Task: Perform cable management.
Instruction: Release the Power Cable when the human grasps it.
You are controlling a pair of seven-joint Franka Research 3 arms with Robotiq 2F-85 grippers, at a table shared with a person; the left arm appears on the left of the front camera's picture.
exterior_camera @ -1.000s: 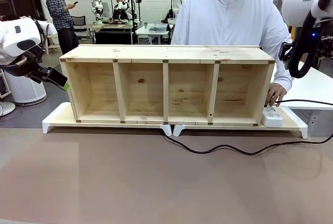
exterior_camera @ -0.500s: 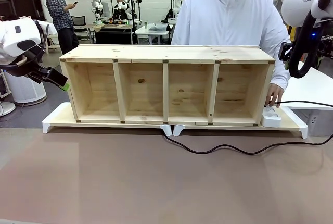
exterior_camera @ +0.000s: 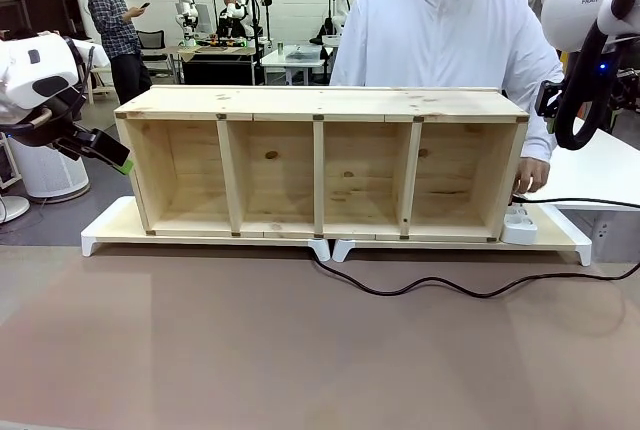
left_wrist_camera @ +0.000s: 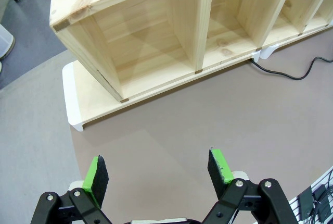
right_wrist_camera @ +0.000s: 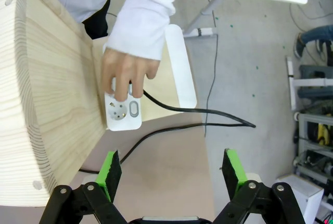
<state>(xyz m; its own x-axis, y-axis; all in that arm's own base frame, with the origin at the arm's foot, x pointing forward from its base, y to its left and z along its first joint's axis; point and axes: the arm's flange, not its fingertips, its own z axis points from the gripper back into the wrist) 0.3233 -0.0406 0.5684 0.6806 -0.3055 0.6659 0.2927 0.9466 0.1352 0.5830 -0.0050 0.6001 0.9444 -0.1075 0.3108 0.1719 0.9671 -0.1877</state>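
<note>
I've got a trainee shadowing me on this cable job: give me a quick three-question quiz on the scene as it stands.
1. True or false: the right gripper is shut on the cable.
2. What is the person's hand resting on? A) the wooden shelf's top B) the white power strip C) the left gripper
3. How many open compartments does the wooden shelf have?

Key: 1. False: its jaws stand open above the table, and the cable lies loose. 2. B. 3. Four.
</note>
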